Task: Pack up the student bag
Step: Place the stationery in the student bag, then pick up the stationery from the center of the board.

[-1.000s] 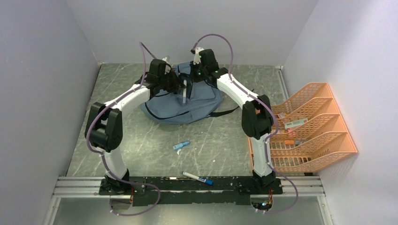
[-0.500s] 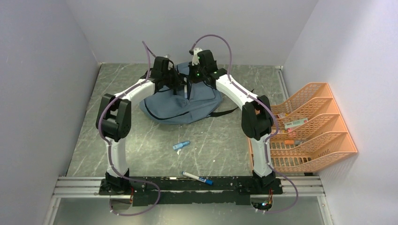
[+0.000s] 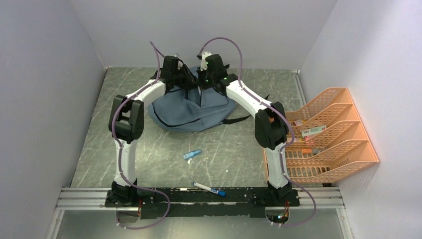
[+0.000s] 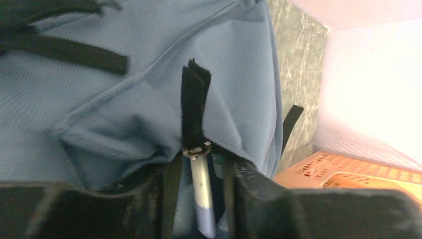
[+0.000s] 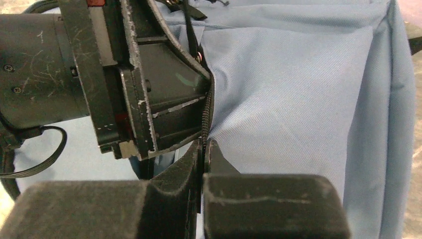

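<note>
A grey marbled tabletop [image 3: 239, 144] is boxed in by plain pale walls. The soft dusty grey-blue fabric backpack [image 3: 191, 112] lies on it towards the far wall, about midway across, with black straps trailing out at its right side. Both arms reach over it and meet at its far upper edge. The left gripper [image 4: 201, 167] sits at a gap in the fabric with its jaws a little way apart. A slim white-and-pale-blue pen-like stick [image 4: 202, 204] runs lengthwise between them, and whether either finger touches it I cannot tell. Just past its far end, a black woven zip-pull strap [image 4: 194, 107] with a small metal ring sticks up from the fabric. The right gripper [image 5: 204, 149] is closed tight, pinching the backpack at a line of black zipper teeth [image 5: 206, 117], right against the black body of the left gripper. On the bare table nearer the arm bases lie a small light-blue tube [image 3: 192, 154] and, closer to the near edge, a white marker with a blue cap [image 3: 209, 189], both well apart from the backpack. An orange plastic mesh tray rack [image 3: 343, 149] stands at the right edge, with a few small items in its tiers
</note>
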### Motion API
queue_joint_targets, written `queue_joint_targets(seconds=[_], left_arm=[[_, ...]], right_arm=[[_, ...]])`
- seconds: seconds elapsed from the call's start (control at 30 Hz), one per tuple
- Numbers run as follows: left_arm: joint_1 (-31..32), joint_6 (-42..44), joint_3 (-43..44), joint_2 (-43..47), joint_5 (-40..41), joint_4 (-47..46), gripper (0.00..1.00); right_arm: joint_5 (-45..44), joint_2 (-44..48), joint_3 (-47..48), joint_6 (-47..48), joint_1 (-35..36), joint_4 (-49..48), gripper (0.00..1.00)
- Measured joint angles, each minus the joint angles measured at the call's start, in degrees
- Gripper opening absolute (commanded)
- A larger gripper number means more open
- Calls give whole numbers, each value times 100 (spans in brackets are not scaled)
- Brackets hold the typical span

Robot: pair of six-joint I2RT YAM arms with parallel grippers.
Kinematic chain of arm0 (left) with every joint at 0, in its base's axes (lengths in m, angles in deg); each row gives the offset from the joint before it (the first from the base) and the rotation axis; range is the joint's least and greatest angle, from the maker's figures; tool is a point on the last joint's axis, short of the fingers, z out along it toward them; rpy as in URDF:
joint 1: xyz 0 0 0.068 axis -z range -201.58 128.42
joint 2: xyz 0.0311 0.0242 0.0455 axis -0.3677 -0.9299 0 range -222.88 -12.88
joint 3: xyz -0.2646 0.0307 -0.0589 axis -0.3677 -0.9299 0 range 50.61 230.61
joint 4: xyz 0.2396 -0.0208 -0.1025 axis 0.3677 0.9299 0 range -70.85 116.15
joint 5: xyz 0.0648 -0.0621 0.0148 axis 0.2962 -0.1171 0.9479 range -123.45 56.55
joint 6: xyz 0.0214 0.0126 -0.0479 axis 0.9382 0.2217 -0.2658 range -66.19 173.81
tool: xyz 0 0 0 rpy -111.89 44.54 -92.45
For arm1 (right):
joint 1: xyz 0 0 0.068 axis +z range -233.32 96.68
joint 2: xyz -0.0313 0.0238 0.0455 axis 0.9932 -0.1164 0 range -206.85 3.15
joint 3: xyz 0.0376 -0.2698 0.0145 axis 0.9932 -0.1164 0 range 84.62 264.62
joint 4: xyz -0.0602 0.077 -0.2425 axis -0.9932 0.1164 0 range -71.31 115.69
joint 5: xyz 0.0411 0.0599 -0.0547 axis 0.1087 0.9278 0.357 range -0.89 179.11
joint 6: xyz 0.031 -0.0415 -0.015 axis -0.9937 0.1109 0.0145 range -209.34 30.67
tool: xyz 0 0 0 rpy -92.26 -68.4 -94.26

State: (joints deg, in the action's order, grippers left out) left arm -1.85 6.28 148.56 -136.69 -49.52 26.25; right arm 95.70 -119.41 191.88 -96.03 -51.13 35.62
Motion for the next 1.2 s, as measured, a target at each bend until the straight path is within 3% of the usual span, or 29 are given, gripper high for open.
queue_joint_targets(seconds=[0.13,0.3,0.77,0.97,1.2], left_arm=[[-20,-11,-321,101,-22,-138,64],[-39,79,-1036,697,-7,-166,63],[136,1532,-3613,4422,763,315,66],[1554,2063,-4577,4594,1561,850,68],[2896,2330,-4730,3764,2387,1263,69]], right_arm=[[-79,7,0,50,0,33,0],[-109,17,-2,76,35,46,0],[-286,118,-247,83,79,-136,0],[-254,179,-376,26,48,-243,0],[-170,181,-352,48,31,-210,0]])
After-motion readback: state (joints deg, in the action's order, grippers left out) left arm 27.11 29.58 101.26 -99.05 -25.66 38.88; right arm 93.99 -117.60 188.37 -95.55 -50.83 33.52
